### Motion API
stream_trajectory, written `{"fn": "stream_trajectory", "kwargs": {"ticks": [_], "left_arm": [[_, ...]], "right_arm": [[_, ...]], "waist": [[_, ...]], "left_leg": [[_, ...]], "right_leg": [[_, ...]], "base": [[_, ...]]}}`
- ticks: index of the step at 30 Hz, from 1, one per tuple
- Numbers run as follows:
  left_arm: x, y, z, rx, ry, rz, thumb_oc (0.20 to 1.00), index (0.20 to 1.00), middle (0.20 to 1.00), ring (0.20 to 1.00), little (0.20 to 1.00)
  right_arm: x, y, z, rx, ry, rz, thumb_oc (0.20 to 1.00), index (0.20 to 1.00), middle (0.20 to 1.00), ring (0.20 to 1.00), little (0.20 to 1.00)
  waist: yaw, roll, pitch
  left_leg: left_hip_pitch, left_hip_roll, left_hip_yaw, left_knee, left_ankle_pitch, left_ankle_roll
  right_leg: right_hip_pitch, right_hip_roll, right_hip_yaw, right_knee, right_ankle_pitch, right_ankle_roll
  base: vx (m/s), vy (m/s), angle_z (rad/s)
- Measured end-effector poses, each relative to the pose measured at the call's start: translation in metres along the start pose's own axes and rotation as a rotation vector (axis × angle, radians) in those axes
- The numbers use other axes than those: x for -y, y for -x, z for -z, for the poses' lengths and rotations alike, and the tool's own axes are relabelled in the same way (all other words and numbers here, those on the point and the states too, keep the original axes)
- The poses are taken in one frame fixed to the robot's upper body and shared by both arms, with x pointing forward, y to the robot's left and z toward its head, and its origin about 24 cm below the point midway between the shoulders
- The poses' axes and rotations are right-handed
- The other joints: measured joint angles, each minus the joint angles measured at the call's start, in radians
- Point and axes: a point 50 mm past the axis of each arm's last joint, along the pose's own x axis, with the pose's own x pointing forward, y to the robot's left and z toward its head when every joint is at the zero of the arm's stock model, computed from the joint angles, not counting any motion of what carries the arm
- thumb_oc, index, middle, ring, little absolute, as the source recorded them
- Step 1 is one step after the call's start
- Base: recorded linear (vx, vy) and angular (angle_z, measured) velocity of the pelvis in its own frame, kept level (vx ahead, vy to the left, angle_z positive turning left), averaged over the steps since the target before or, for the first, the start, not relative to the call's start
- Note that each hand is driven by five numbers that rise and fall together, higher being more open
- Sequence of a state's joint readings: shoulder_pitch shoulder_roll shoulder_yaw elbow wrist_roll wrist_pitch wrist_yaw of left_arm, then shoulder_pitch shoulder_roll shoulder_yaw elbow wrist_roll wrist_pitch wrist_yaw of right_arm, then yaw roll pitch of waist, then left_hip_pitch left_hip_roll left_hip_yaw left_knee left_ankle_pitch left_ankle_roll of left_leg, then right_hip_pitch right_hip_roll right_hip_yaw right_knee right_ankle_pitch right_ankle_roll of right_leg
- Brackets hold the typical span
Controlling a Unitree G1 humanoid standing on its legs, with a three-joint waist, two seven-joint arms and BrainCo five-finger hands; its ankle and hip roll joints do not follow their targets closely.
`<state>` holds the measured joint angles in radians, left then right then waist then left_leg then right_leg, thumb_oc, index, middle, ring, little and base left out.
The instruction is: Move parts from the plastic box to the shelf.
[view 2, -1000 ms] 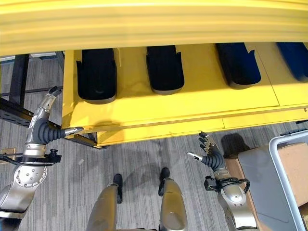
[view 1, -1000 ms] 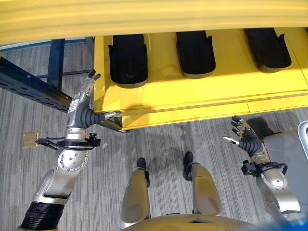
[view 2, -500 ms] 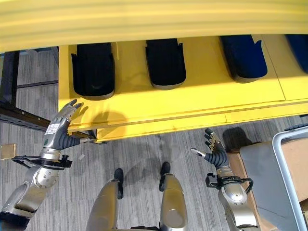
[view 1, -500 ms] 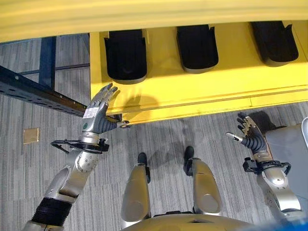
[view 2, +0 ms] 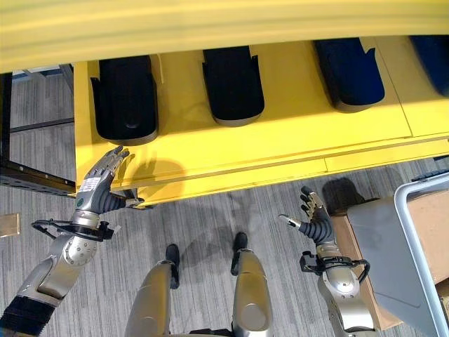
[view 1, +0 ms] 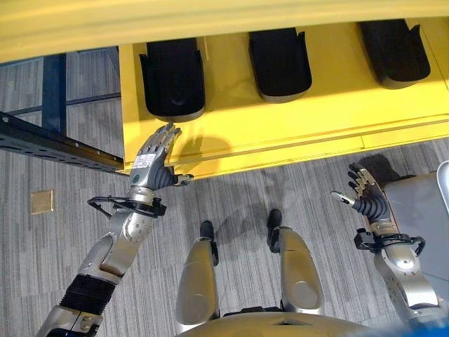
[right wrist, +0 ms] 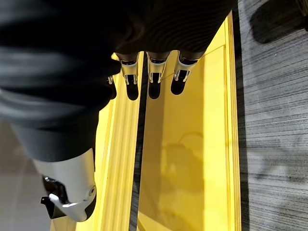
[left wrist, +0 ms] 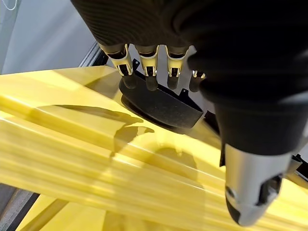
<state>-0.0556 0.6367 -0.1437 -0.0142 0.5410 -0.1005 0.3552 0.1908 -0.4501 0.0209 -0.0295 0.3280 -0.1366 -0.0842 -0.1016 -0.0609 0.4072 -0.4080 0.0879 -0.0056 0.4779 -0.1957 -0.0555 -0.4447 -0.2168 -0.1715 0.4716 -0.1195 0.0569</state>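
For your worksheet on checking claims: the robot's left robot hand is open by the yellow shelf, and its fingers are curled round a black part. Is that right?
Not quite. The left robot hand is open by the yellow shelf, but it holds nothing: the left wrist view shows straight fingers with the black part lying on the shelf beyond them.

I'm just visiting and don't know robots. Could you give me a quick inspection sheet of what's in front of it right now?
Surface: yellow shelf, flat, above a grey carpet floor.
Job's things: black parts lying in a row on the shelf; grey plastic box at the robot's right.
Clutter: small tan square on the carpet.
Hands: left hand open at the shelf's front edge, holding nothing; right hand open over the carpet, holding nothing.
Cables: nothing seen.
Surroundings: dark blue rack beam left of the shelf.
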Motion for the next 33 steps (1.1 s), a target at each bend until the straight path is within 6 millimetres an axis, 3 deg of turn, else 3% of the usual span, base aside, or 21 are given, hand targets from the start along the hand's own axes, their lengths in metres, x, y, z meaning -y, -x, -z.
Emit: {"fn": "stream_trajectory", "kwargs": {"ticks": [18,33], "left_arm": [[0.014,-0.007,0.01,-0.074,-0.003,0.019,1.0,1.0,1.0,1.0,1.0],[0.012,-0.02,0.008,-0.082,-0.013,-0.039,1.0,1.0,1.0,1.0,1.0]], "right_arm": [[-0.008,-0.007,-0.003,0.018,-0.005,-0.016,1.0,1.0,1.0,1.0,1.0],[-0.007,-0.008,-0.004,0.025,0.03,-0.001,1.0,1.0,1.0,1.0,1.0]], "waist": [[-0.014,-0.013,0.008],[-0.016,-0.014,0.009]], "left_leg": [[-0.032,0.004,0.009,0.032,-0.002,0.001],[-0.062,0.008,0.012,0.053,-0.004,0.003]], "right_leg": [[-0.037,0.003,0.016,0.019,0.001,-0.004],[-0.066,0.005,0.022,0.031,0.005,-0.004]], "base": [[0.0,0.003,-0.01],[0.0,0.0,0.0]]}}
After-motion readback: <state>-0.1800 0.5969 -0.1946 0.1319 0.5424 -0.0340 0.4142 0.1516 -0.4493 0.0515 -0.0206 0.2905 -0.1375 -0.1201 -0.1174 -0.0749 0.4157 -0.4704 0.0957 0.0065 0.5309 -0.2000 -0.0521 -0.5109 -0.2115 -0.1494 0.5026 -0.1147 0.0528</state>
